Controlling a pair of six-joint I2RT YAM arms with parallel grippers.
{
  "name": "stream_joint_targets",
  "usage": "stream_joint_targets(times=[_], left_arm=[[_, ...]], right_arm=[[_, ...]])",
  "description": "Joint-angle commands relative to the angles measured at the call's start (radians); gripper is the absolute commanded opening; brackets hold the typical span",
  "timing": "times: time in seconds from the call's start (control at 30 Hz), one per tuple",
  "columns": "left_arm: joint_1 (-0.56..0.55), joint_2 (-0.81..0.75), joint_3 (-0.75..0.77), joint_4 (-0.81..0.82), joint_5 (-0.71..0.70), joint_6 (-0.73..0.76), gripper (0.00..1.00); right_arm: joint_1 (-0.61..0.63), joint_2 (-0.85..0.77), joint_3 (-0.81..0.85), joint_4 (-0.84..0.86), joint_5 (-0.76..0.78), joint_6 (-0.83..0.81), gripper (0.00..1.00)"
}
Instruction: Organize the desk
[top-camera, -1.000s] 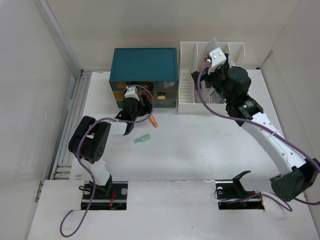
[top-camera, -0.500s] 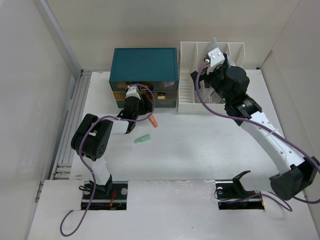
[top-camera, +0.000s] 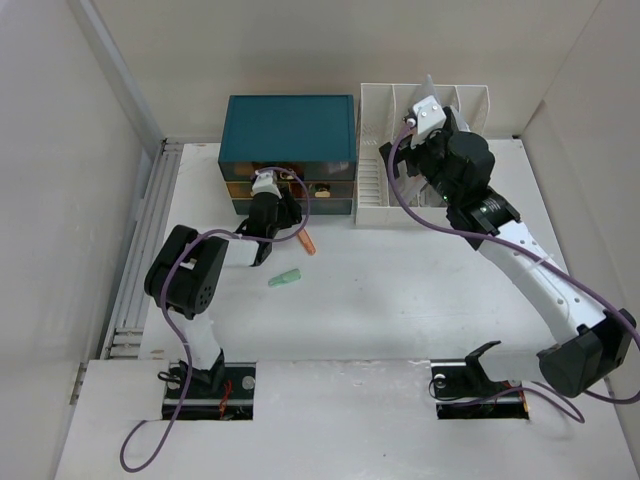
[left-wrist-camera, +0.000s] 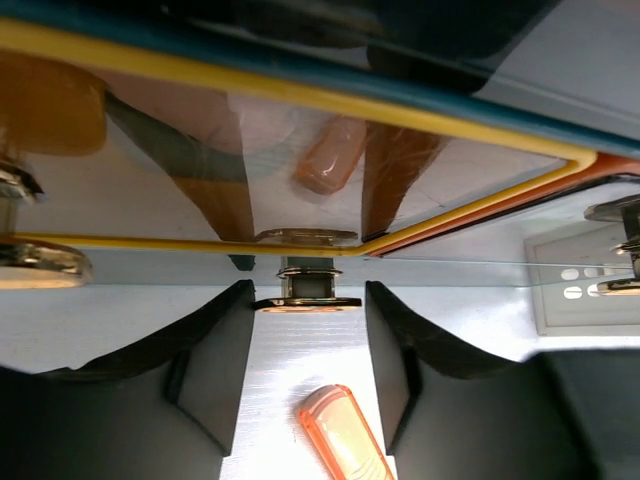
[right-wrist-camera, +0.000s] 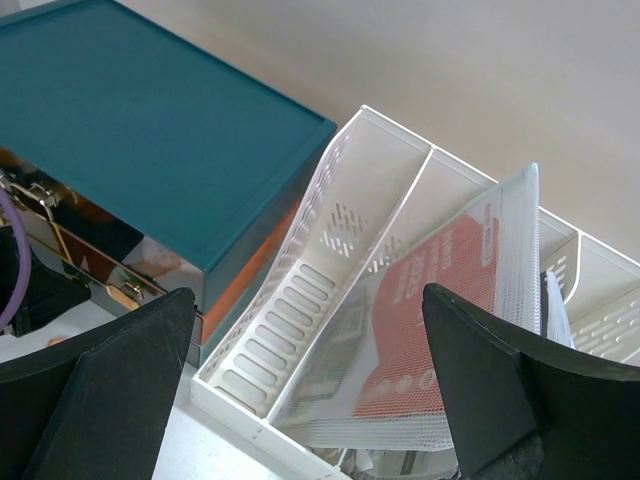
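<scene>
I'm holding the left gripper (left-wrist-camera: 306, 320) at the teal drawer box (top-camera: 288, 125), jaws spread either side of a metal drawer handle (left-wrist-camera: 305, 284), seemingly not touching it. The right gripper (right-wrist-camera: 308, 300) is hovering, jaws wide apart, over the white file rack (right-wrist-camera: 290, 330) and its mesh pouch (right-wrist-camera: 440, 300). The desk (top-camera: 400, 290) is lying beneath both arms, carrying an orange item (top-camera: 308, 242) and a green item (top-camera: 285, 278).
</scene>
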Motion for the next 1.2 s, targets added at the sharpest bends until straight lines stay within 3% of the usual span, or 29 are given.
stream_joint_targets(times=[0.0, 0.23, 0.6, 1.17], left_arm=[[0.013, 0.01, 0.044, 0.034, 0.027, -0.006, 0.43], [0.004, -0.013, -0.028, 0.043, 0.018, -0.024, 0.4], [-0.059, -0.172, -0.187, 0.043, -0.045, -0.065, 0.36], [-0.175, -0.35, -0.403, 0.043, -0.12, -0.139, 0.36]], right_arm=[[-0.001, 0.005, 0.001, 0.06, 0.002, 0.012, 1.0], [-0.001, 0.005, 0.001, 0.06, -0.016, 0.012, 1.0], [-0.001, 0.014, -0.008, 0.06, -0.046, 0.021, 1.0], [-0.001, 0.023, -0.008, 0.06, -0.073, 0.03, 1.0]])
